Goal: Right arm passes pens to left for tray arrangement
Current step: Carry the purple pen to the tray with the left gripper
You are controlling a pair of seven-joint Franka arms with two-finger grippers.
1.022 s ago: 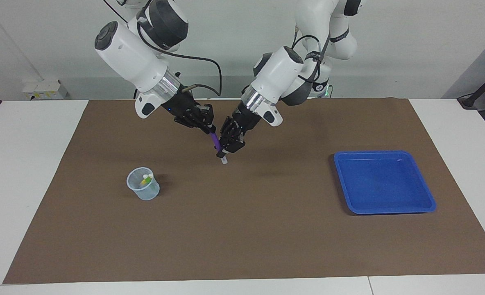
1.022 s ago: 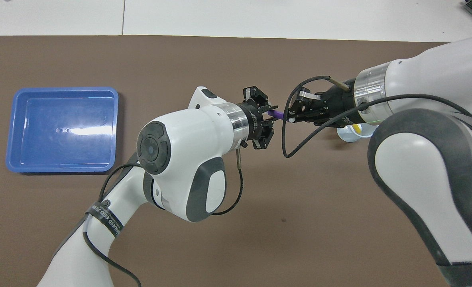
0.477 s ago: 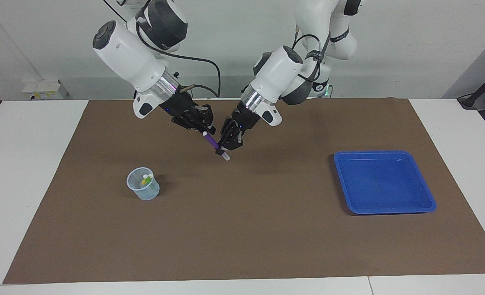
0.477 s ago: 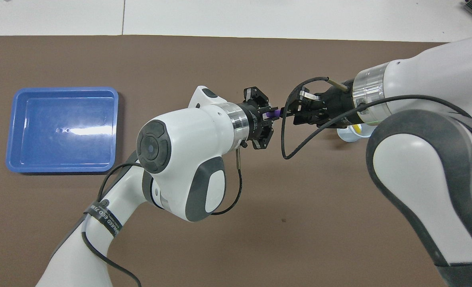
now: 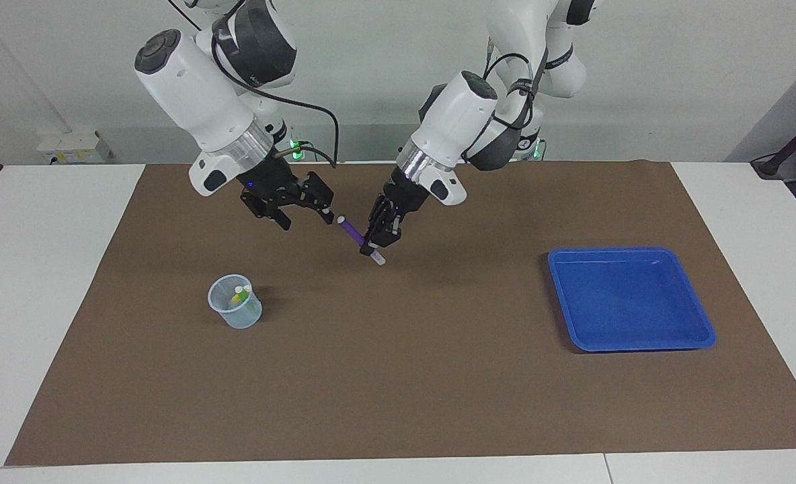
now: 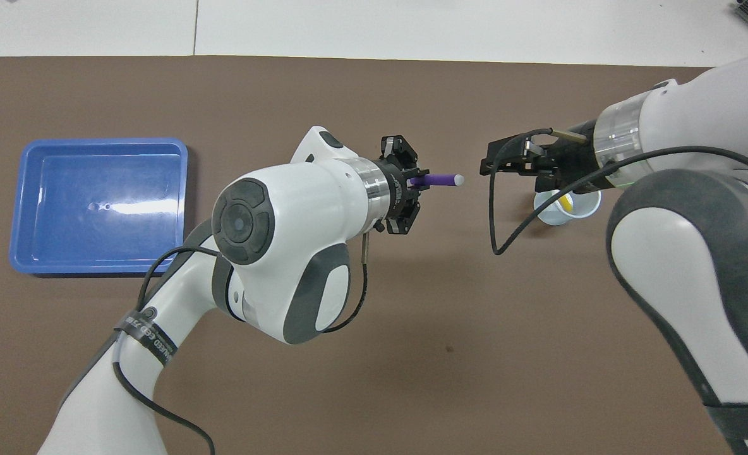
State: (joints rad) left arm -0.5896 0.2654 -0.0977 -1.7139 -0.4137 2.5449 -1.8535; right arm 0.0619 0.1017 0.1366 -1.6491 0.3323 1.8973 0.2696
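Note:
My left gripper (image 5: 373, 243) (image 6: 419, 181) is shut on the purple pen (image 5: 351, 230) (image 6: 440, 180), holding it slanted in the air over the middle of the brown mat, its pale cap end pointing toward my right gripper. That right gripper (image 5: 306, 216) (image 6: 486, 165) is open, a short gap away from the pen's free end and holding nothing. The green and yellow pens (image 5: 239, 296) stand in a small clear cup (image 5: 235, 310) (image 6: 567, 208) toward the right arm's end. The blue tray (image 5: 554, 269) (image 6: 102, 141) lies toward the left arm's end with nothing in it.
A brown mat (image 5: 398, 376) covers most of the white table (image 5: 42, 269). The right arm's black cable (image 6: 494, 221) hangs in a loop below its wrist.
The right gripper opened, let go of the purple pen and drew back toward its own end. The left gripper keeps the pen and has hardly moved.

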